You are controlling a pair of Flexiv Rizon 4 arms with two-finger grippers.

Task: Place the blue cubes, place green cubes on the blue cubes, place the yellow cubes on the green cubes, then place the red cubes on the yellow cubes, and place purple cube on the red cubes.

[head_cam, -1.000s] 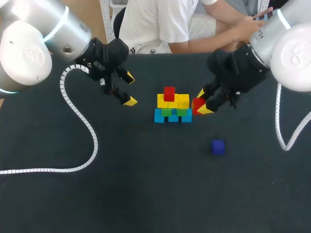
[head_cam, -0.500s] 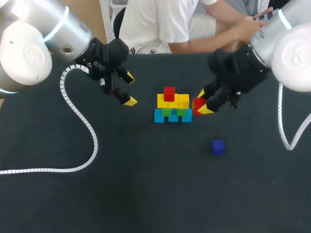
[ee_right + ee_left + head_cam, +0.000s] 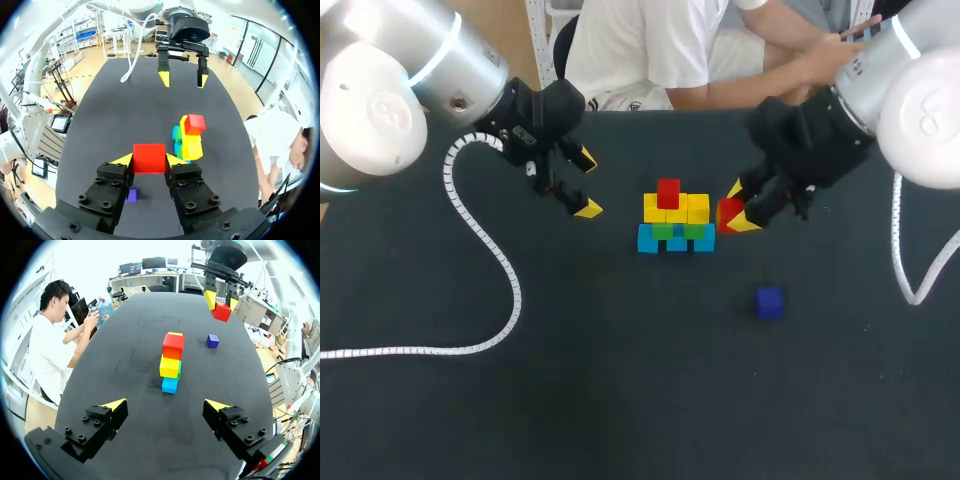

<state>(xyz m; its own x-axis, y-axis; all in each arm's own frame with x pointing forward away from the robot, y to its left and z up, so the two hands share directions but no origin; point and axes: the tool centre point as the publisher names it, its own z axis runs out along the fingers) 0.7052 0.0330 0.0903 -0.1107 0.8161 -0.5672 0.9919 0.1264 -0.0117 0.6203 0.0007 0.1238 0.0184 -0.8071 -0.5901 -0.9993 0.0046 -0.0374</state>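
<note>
Near the middle of the dark worktop (image 3: 620, 400) stands the stack (image 3: 676, 222). It has three blue cubes (image 3: 647, 240) in a row at the base, two green cubes (image 3: 663, 231) showing above them, and yellow cubes (image 3: 698, 208) over those. One seated red cube (image 3: 668, 192) sits on top, set slightly toward the 9 o'clock side of the yellow tier. The yellow at the 3 o'clock end is bare.

The right end effector (image 3: 736, 208) is at 3 o'clock from the stack. Its two yellow-tipped fingers are clamped on opposite faces of a second red cube (image 3: 726, 215). In the head view this cube appears just beside the yellow tier. The wrist views show it raised off the worktop and apart from the stack, with nothing between the two.

The purple cube (image 3: 769, 302) sits alone on the worktop at about 4 o'clock from the stack, well apart from it. In the right wrist view it lies under the right end effector.

The left end effector (image 3: 587, 184) is at 9 o'clock from the stack, its fingers spread wide with nothing between them, and it is apart from every cube. A coiled white cable (image 3: 510, 290) from the left arm loops across the worktop at about 8 o'clock from the stack, well apart from the cubes.
</note>
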